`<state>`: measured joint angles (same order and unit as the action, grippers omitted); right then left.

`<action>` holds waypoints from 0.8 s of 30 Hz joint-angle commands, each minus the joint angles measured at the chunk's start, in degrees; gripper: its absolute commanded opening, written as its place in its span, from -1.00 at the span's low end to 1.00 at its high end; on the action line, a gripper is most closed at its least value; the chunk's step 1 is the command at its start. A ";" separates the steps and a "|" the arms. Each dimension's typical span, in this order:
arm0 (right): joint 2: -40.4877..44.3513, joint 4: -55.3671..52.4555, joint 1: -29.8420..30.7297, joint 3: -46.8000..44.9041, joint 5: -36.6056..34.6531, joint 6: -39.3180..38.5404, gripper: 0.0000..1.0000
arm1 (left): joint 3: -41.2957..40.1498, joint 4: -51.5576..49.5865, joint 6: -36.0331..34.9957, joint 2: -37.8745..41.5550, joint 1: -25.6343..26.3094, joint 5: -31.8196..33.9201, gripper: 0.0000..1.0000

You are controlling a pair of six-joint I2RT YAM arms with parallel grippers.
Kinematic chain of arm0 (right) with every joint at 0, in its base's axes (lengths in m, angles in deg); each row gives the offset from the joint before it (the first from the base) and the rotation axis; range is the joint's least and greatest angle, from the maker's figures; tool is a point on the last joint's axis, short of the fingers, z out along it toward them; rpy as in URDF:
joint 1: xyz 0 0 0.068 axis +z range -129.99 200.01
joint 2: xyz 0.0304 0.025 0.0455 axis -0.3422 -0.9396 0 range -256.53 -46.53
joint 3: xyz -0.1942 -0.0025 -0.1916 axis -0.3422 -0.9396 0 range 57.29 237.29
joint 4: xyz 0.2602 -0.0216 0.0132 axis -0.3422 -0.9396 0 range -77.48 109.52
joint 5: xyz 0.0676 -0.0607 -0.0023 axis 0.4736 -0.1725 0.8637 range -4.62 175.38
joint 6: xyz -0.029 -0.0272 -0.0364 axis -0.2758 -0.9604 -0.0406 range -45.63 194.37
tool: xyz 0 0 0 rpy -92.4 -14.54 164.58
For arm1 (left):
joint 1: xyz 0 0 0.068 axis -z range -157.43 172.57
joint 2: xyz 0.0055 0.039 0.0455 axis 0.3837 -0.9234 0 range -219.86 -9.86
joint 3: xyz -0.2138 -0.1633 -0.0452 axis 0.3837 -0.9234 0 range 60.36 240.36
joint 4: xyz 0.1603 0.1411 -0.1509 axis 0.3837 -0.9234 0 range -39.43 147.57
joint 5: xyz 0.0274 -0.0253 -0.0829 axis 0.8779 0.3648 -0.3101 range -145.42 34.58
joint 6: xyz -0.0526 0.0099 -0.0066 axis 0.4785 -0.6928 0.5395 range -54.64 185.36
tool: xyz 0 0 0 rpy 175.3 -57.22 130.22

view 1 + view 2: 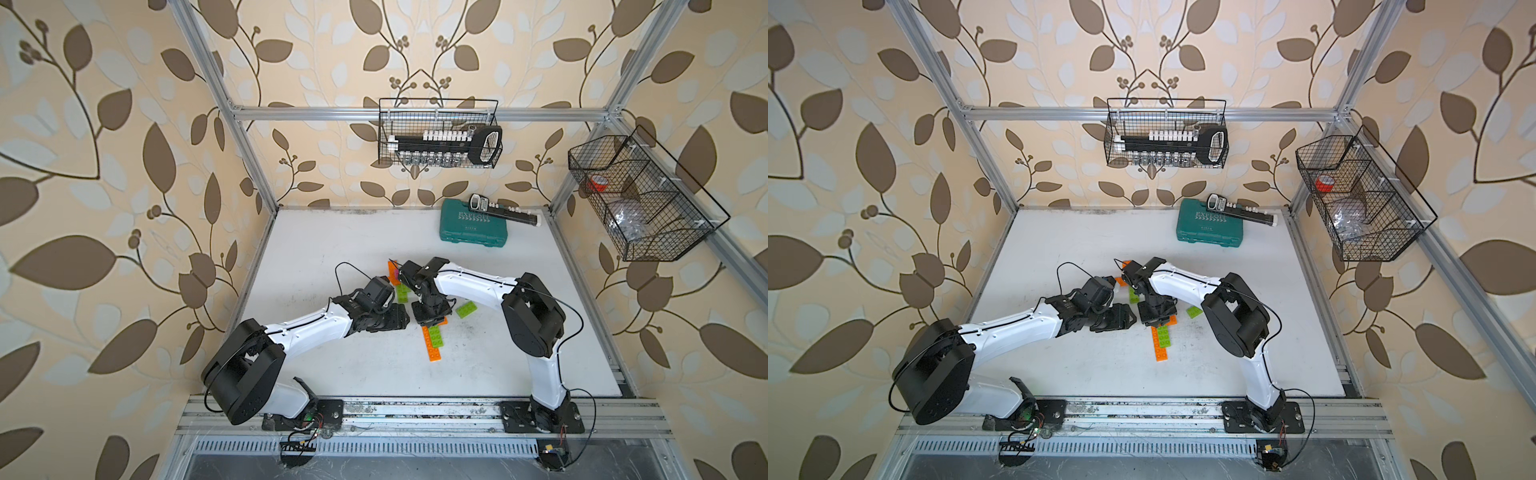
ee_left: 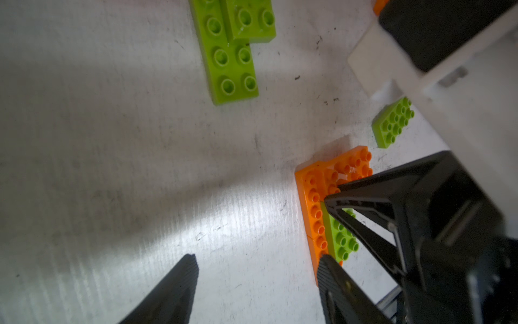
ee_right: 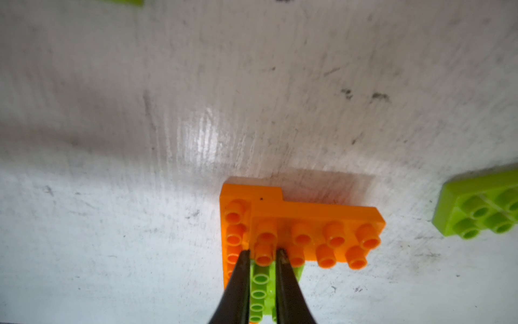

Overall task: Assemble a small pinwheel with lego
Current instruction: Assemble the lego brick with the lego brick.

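Lego stack lay mid-counter: an orange strip, a green brick along it, and an orange brick set crosswise at one end. Right gripper was on the crosswise brick, jaws nearly together and flanking one stud; whether it was pinching or just clear could not be told. Left gripper was released, jaws wide with nothing between, over bare counter just beside the stack. Loose green brick lay near the stack on the right arm's side. Green pair lay farther off, apart from the stack.
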<state>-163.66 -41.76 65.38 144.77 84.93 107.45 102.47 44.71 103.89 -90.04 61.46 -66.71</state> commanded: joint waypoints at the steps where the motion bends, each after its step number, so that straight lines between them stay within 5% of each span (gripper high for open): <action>1: -1.20 -2.02 0.24 1.43 -0.66 -0.50 -0.64 | 0.43 -0.63 -0.22 2.10 -0.75 1.16 0.41; 14: 3.80 -0.89 -2.13 0.74 -1.00 -1.24 -0.50 | 2.20 -1.84 -2.01 0.69 -1.14 0.85 0.42; 24: 11.45 2.87 -14.24 -8.12 -0.94 -4.65 -0.55 | 14.76 -6.19 -8.40 -10.64 3.63 2.76 0.42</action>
<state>-153.40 -39.64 53.42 139.04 84.28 104.85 113.33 40.62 99.12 -98.65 63.12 -65.33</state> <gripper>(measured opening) 0.227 0.709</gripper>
